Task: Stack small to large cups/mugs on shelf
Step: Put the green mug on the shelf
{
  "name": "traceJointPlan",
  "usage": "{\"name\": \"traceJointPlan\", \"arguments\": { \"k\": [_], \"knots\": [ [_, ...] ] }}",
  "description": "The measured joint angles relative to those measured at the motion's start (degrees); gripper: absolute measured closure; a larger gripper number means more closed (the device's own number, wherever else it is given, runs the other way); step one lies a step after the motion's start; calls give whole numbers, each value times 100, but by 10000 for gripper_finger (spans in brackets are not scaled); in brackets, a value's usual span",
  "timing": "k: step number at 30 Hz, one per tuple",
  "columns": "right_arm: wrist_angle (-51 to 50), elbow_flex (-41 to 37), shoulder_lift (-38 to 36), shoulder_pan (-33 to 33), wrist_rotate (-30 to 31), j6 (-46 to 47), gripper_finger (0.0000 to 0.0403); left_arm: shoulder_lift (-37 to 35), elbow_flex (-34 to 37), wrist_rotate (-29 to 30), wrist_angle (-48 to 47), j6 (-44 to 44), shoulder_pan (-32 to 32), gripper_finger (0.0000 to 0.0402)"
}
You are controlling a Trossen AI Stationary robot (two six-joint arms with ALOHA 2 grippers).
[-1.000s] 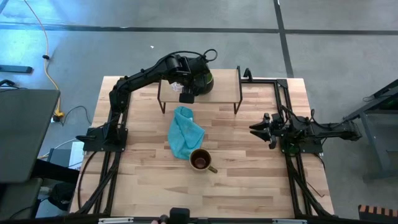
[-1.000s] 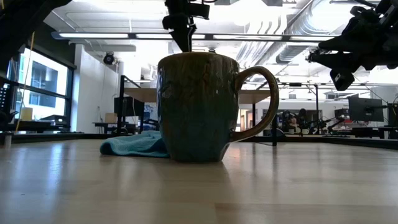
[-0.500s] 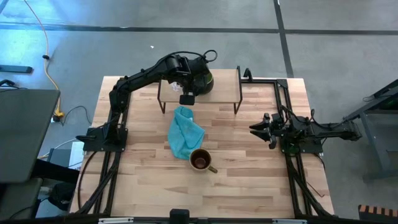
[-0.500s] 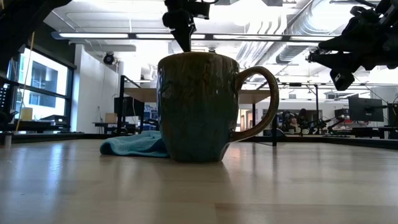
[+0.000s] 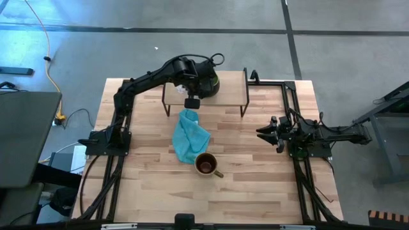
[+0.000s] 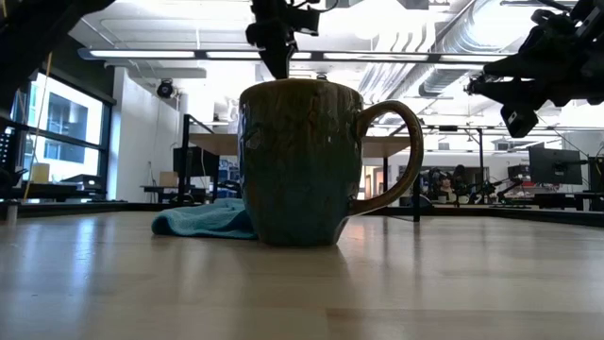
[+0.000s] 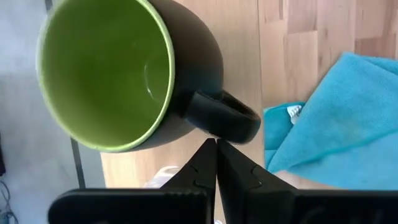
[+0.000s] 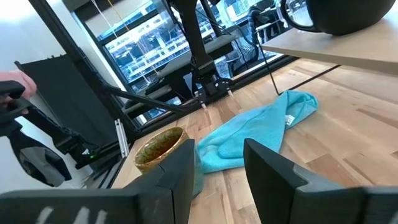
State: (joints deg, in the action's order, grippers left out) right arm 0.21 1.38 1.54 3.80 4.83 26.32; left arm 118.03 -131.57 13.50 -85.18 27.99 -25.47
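Counting two mugs: dark mug (image 7: 124,74) under closed left tool (image 7: 216,163), olive mug (image 5: 206,164); right tool (image 8: 217,165) open.

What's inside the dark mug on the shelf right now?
The left wrist view shows the dark mug with only its bare green inside, nothing in it. The left gripper, shut, hangs by its handle. A clear object at the fingers' base is mostly hidden.

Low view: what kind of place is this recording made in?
Probably a robotics lab or industrial workshop: exposed ceiling ducts and strip lights overhead, more workbenches and equipment beyond the wooden table, and a bare concrete floor around it.
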Motion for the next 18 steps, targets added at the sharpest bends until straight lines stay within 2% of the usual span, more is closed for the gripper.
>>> {"name": "traceJointPlan", "arguments": {
  "k": [18],
  "knots": [
    [2,-1,0,2,-66,68,275,49,7,-241,-21,-149,-2,400]
  ]
}}
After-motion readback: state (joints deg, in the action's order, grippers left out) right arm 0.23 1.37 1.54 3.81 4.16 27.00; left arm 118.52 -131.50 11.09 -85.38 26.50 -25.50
